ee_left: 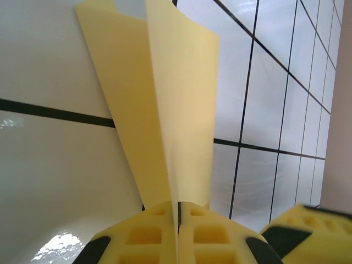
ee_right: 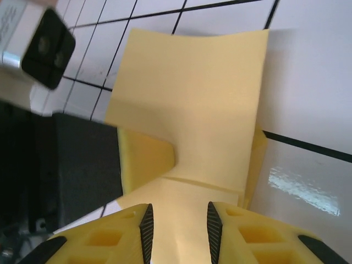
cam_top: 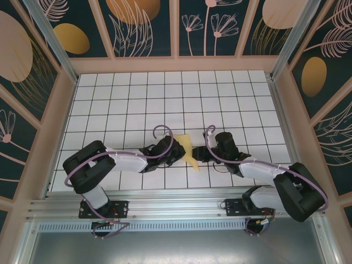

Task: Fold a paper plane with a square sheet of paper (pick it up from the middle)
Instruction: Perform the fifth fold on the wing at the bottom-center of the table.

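Note:
The square sheet of paper (cam_top: 190, 152) is pale yellow and folded into a narrow pointed shape, and it is held up just above the tiles between the two arms. My left gripper (cam_top: 179, 152) is shut on its centre fold. In the left wrist view the two flaps of the paper (ee_left: 159, 110) spread upward from the pinched jaws of the left gripper (ee_left: 177, 220). My right gripper (cam_top: 201, 153) faces it from the right. In the right wrist view the right gripper (ee_right: 177, 231) stands open, with the paper (ee_right: 203, 110) filling the gap and touching neither pad. The left gripper's fingertip (ee_right: 144, 159) presses the paper there.
The white grid-tiled table (cam_top: 165, 99) stretches back to the patterned walls (cam_top: 176, 27). A wooden frame borders it on the left (cam_top: 52, 137) and right (cam_top: 300, 137). The arm bases sit on the metal rail (cam_top: 176, 206) at the near edge.

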{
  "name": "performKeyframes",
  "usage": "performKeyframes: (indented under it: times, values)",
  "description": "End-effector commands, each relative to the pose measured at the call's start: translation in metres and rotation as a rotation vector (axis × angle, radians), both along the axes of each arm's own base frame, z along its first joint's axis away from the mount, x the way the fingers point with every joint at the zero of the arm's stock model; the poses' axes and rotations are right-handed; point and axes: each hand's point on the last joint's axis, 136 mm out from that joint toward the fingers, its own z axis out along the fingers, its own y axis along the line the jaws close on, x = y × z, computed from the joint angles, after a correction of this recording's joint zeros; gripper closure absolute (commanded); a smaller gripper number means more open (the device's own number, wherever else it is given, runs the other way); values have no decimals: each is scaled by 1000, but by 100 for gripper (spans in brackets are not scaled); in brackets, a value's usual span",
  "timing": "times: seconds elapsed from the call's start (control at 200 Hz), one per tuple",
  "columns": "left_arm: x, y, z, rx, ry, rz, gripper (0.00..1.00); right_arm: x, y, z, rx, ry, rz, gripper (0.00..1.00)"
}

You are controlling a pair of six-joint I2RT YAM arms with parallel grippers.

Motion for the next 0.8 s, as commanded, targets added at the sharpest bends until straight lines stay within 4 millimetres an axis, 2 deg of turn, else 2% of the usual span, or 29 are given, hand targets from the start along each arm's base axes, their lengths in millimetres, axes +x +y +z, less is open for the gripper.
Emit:
performKeyframes:
  times: [0.0, 0.115, 0.33, 0.57, 0.796]
  values:
    - [0, 6, -1, 20, 7, -23, 100, -2, -7, -7, -140, -167, -24, 65]
    - [1, 8, -3, 29, 15, -33, 100, -10, -7, -5, -160, -280, -31, 65]
    - [1, 7, -5, 30, 22, -49, 100, -27, 9, -2, -259, -458, 78, 62]
    - [3, 5, -3, 25, 23, -53, 100, -26, 19, -16, -420, -522, 130, 61]
    - [4, 5, -5, 29, 27, -51, 100, -32, 31, -27, -479, -538, 195, 61]
